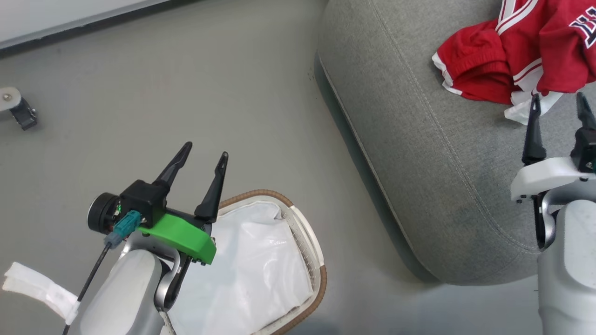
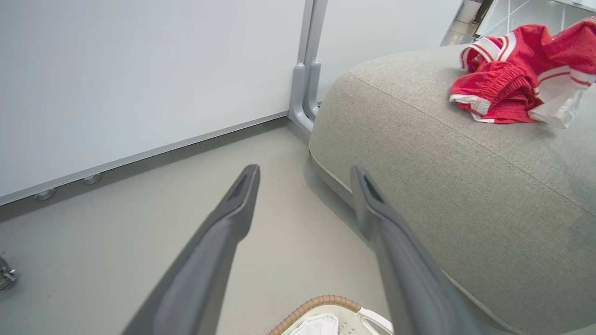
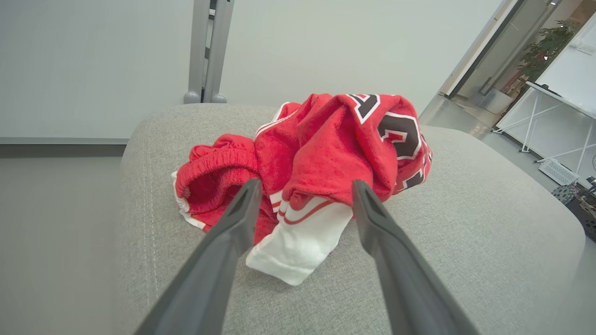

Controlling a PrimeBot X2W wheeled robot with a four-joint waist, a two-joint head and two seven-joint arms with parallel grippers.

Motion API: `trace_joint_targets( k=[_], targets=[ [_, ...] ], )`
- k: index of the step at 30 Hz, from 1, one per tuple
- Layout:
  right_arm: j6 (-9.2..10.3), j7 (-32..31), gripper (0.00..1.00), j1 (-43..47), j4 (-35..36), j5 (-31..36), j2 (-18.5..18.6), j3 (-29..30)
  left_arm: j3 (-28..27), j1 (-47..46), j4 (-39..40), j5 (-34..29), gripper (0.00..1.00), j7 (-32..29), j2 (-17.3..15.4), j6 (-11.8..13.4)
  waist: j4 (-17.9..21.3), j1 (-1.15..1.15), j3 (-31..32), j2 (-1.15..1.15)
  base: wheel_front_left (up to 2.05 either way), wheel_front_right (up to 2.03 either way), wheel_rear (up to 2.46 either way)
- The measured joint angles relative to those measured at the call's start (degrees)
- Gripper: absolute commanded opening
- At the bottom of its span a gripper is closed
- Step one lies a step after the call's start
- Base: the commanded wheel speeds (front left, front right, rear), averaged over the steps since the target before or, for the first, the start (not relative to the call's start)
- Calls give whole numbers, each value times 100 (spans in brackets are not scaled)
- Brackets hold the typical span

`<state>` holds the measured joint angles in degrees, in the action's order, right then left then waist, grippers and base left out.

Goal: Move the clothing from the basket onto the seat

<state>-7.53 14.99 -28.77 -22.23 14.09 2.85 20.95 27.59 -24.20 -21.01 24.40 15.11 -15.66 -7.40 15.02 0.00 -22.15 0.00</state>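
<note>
i'm seeing the clothing lying on the seat and just white liner showing in the basket, so i'm judging the job done. my right gripper and left gripper are hanging spread, empty.

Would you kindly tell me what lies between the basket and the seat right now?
Just bare grey floor separates the basket from the seat; nothing rests on that strip. The head view shows this, and the left wrist view agrees.

Bright even light, soft shadow beside seat, wrist views bowed, edges perhaps blurred
</note>
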Motion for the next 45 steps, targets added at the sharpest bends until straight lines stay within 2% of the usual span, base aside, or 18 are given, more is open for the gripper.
trace_joint_targets(
  k=[5,11,23,32,39,40,45],
  targets=[
    [0,1,100,271,181,-730,-2,-805,-773,258,14,-204,100,0,256,15,-155,0,295,0,0,0,0],
    [0,1,100,439,249,-1415,-2,-1497,-1695,663,57,-723,100,1,538,41,-578,0,543,0,0,0,0],
    [0,1,100,929,212,-1789,-12,-1895,-3125,1449,-54,-1488,100,0,933,34,-1490,0,1060,0,0,0,0],
    [0,1,100,1517,127,-1989,-5,-1893,-3378,1932,97,-1683,100,1,1136,5,-1780,0,1462,0,0,0,0],
    [0,0,100,1713,81,-2078,-9,-1968,-3220,2177,114,-1306,100,1,1173,1,-1870,0,1610,0,0,0,0],
    [0,0,0,1719,69,-2076,-12,-1969,-3205,2182,100,-1284,0,0,1172,1,-1871,0,1610,0,0,0,0],
    [0,-65,0,1837,-143,-2149,-67,-1958,-3177,2185,-113,-1236,0,-56,1247,1,-1868,0,1618,0,0,0,0]
  ],
)
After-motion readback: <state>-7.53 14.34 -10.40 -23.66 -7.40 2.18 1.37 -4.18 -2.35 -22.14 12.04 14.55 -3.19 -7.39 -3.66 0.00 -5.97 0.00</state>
